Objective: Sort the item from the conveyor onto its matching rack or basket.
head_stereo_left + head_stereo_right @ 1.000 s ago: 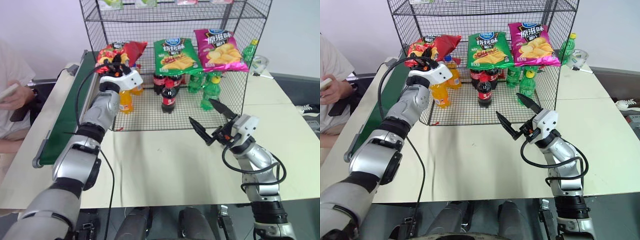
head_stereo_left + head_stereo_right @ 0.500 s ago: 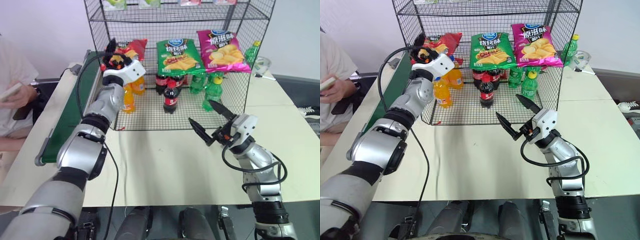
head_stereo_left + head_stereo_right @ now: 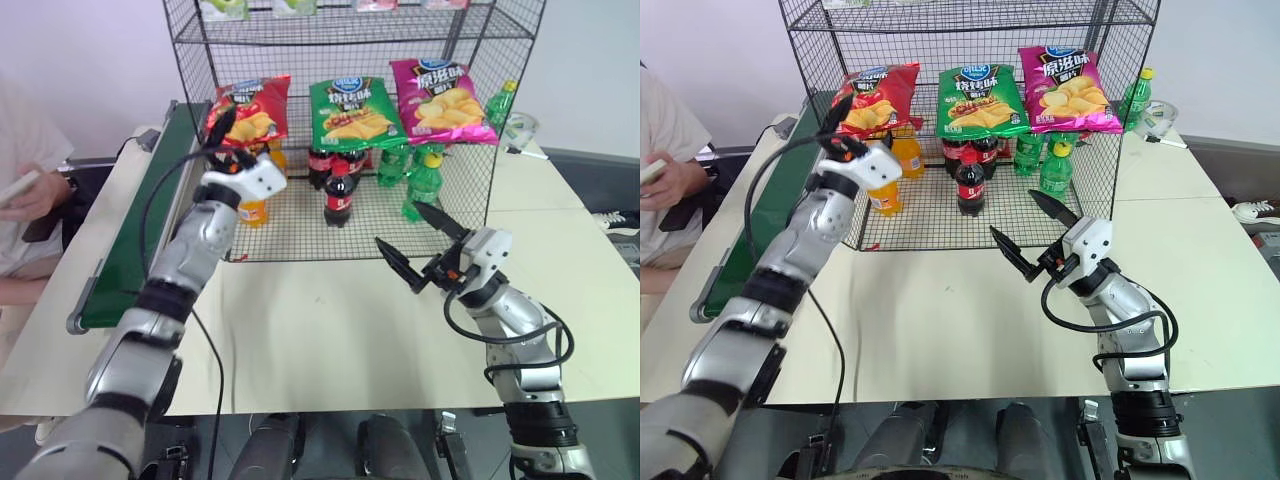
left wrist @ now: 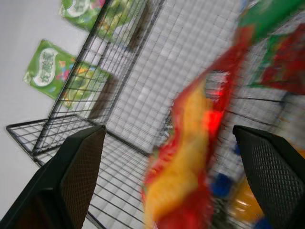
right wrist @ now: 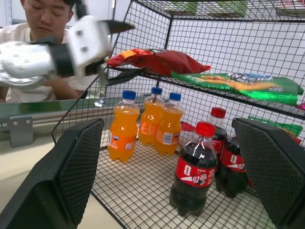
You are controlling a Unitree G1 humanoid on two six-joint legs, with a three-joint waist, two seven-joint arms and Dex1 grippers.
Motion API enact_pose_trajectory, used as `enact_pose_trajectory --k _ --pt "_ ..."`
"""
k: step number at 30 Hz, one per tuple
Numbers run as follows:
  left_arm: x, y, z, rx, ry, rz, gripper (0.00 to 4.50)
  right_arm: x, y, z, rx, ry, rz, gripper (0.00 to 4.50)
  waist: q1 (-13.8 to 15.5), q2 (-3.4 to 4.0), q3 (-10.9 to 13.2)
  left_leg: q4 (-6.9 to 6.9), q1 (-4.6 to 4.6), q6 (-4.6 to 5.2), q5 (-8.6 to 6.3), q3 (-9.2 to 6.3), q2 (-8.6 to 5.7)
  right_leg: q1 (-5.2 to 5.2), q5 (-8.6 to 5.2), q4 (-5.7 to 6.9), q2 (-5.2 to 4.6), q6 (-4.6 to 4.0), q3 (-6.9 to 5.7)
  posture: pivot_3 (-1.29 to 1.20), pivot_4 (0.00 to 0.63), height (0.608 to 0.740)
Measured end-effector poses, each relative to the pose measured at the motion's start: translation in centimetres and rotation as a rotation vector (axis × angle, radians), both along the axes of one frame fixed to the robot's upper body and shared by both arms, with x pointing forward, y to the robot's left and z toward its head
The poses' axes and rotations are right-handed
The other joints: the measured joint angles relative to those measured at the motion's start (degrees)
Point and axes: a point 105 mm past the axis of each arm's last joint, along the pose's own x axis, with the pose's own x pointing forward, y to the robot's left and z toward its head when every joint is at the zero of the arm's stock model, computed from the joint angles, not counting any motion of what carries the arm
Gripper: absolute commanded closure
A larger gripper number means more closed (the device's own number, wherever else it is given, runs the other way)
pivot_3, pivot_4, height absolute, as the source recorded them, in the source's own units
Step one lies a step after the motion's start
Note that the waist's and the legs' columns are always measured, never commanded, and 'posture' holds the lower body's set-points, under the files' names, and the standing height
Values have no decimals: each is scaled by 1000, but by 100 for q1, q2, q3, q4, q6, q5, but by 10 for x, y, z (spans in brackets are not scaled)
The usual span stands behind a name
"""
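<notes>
Red and glossy, the crisp bag [image 3: 248, 112] lay on the black wire-grid rack [image 3: 340, 215], on its shelf beside the green crisp bag [image 3: 352, 108]. Just below, the left gripper [image 3: 222, 142] stood with fingers spread and empty; the right gripper [image 3: 415, 243], also spread, hung before the rack. The bag's edge overhung the shelf, so a brushing finger might drag it off.

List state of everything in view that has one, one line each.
red crisp bag: lying on the rack shelf, released
left tool: open, empty, just in front of the red bag
right tool: open, empty, over the table
rack: stocked with bags above, bottles below
orange bottles: upright, capped
cola bottles: upright, capped
conveyor: nothing on the belt
</notes>
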Motion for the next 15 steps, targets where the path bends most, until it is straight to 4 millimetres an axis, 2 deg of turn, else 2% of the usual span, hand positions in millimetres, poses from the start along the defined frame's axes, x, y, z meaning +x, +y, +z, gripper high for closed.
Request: enact_pose_trajectory --k 3,7,9,12,15 --pt "-23 0 -13 -34 102 -105 26 -1 -2 -2 -17 11 13 0 -24 0 0 -1 -2 0 0 -5 1 0 0 -3 -2 -1 3 0 150 740" --pt "-59 14 -18 -227 272 -266 26 -8 -16 -9 -73 46 30 0 -37 7 -2 -2 -2 11 -7 -5 2 3 0 -13 -15 -3 5 0 150 740" --pt "-76 28 -31 -358 419 -330 26 -11 -29 -9 -103 54 19 0 -47 8 -2 -2 -1 26 -16 -5 7 3 1 -14 -13 -5 5 0 150 740" --pt "-106 64 -60 -567 687 -368 26 -15 -44 -5 -130 54 9 0 -61 19 -5 -9 4 28 -17 -5 11 5 0 -15 -9 -7 6 0 150 740" --pt "-121 97 -68 -673 780 -336 26 -20 -50 -9 -147 75 28 0 -5 19 -5 -3 6 30 -18 -10 11 10 -1 -20 -10 -9 2 0 150 740"
